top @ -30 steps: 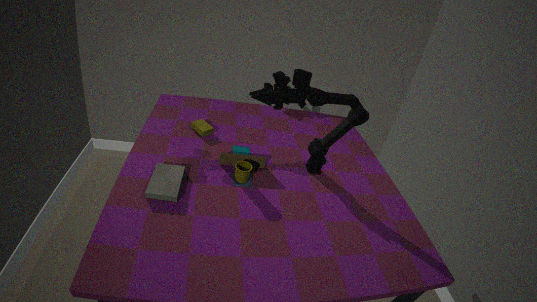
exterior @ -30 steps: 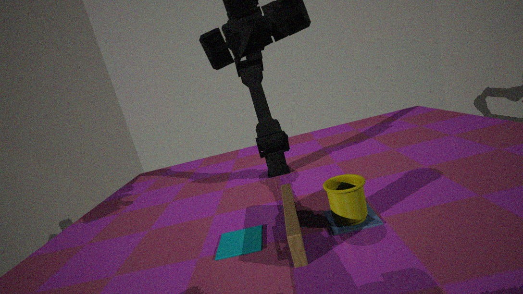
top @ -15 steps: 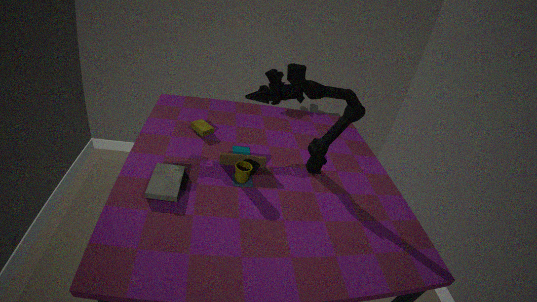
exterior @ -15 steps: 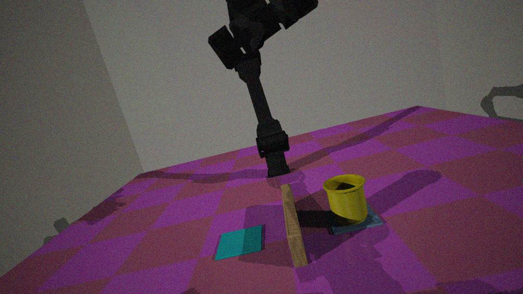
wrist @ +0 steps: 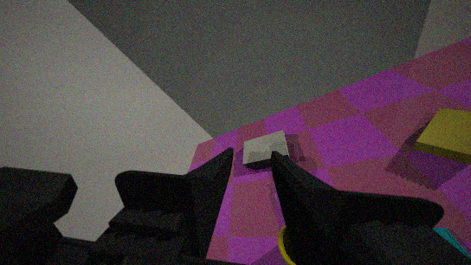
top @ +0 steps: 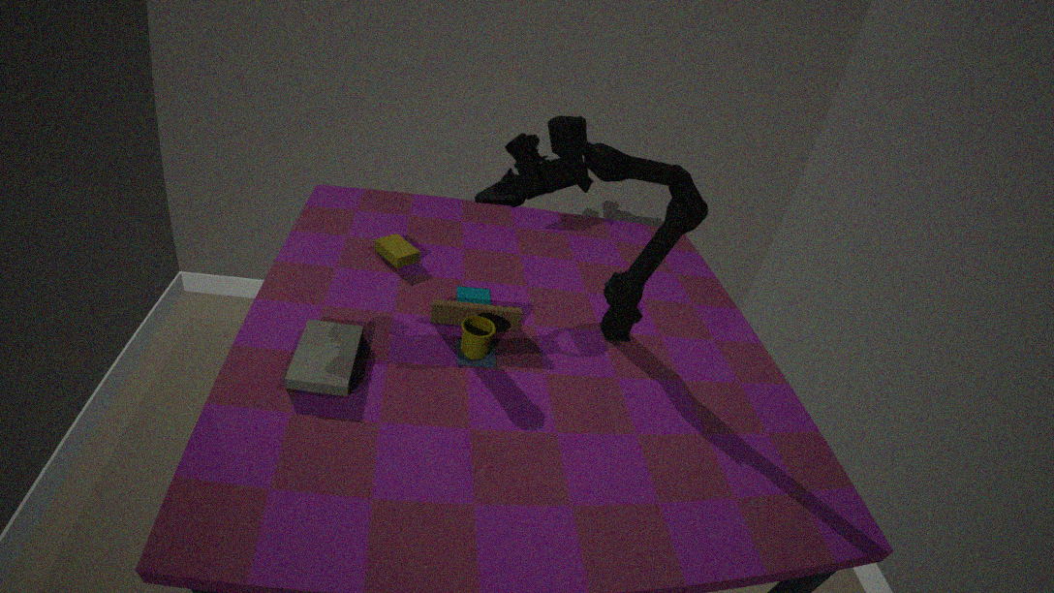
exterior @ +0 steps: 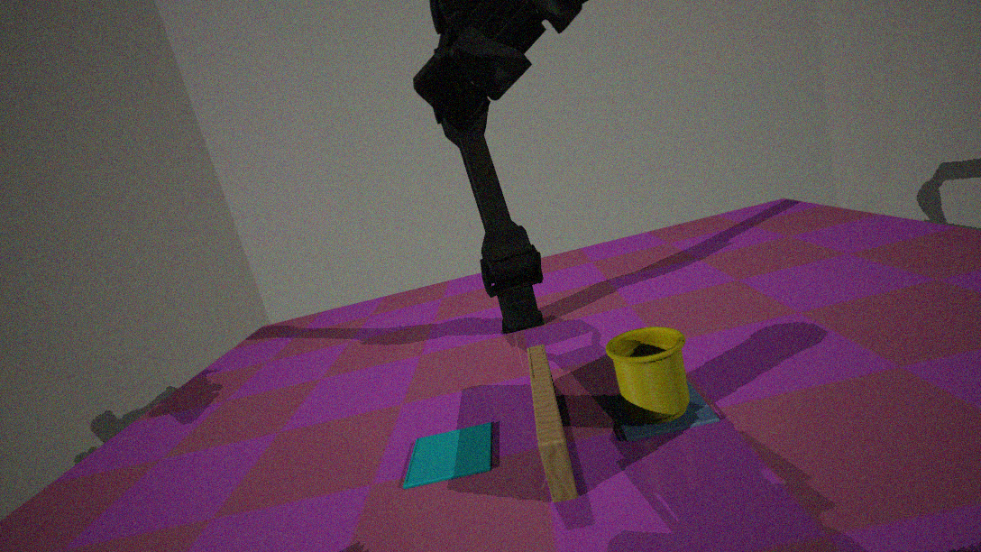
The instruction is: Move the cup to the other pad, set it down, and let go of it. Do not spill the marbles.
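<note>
The yellow cup point(top: 478, 342) point(exterior: 655, 384) stands upright on the blue-grey pad point(top: 486, 361) point(exterior: 705, 412). Its inside is dark, and marbles cannot be made out. Part of its rim point(wrist: 281, 244) shows at the bottom of the wrist view, partly behind a finger. The teal pad point(top: 473, 294) point(exterior: 449, 456) point(wrist: 452, 241) lies bare on the other side of the wooden bar. My gripper point(top: 479, 199) point(wrist: 252, 153) is partly open and empty, high above the table and away from the cup, toward the table's far edge in the top view.
The wooden bar point(top: 446, 312) point(exterior: 553, 439) stands like a low wall between the two pads. A whitish box point(top: 324, 358) point(wrist: 265, 148) is at the left in the top view. A yellow block point(top: 397, 251) point(wrist: 446, 130) lies farther back on the checkered table point(top: 515, 542).
</note>
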`<state>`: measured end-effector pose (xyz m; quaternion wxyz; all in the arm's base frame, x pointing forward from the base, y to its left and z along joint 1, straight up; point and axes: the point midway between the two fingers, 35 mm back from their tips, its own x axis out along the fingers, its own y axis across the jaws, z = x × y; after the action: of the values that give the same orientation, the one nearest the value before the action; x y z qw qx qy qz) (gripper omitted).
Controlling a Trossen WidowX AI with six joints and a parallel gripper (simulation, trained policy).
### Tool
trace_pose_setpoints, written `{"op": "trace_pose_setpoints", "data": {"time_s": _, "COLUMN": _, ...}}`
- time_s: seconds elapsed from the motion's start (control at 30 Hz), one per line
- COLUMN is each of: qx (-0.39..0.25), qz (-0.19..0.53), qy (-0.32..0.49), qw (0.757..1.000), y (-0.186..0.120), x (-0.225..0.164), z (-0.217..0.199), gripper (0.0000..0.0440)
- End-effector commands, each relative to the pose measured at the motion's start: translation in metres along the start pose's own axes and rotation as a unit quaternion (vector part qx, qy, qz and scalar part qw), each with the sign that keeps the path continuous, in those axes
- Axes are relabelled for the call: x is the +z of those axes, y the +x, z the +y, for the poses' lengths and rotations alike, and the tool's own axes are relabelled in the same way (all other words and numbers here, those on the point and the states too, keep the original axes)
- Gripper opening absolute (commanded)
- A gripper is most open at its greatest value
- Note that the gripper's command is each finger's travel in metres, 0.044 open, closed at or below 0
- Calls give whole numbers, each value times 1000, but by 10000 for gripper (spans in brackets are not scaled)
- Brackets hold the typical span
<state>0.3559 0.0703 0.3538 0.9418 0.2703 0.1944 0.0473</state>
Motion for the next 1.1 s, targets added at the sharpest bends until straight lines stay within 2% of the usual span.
{"op": "trace_pose_setpoints", "data": {"time_s": 0.0, "qx": -9, "qz": 18, "qy": 22, "qw": 1000, "y": 7, "x": -3, "z": 2, "gripper": 173}}
{"op": "trace_pose_setpoints", "data": {"time_s": 0.53, "qx": -60, "qz": 103, "qy": 140, "qw": 983, "y": 26, "x": -21, "z": 10, "gripper": 176}}
{"op": "trace_pose_setpoints", "data": {"time_s": 1.07, "qx": -145, "qz": 177, "qy": 244, "qw": 942, "y": 43, "x": -48, "z": 7, "gripper": 160}}
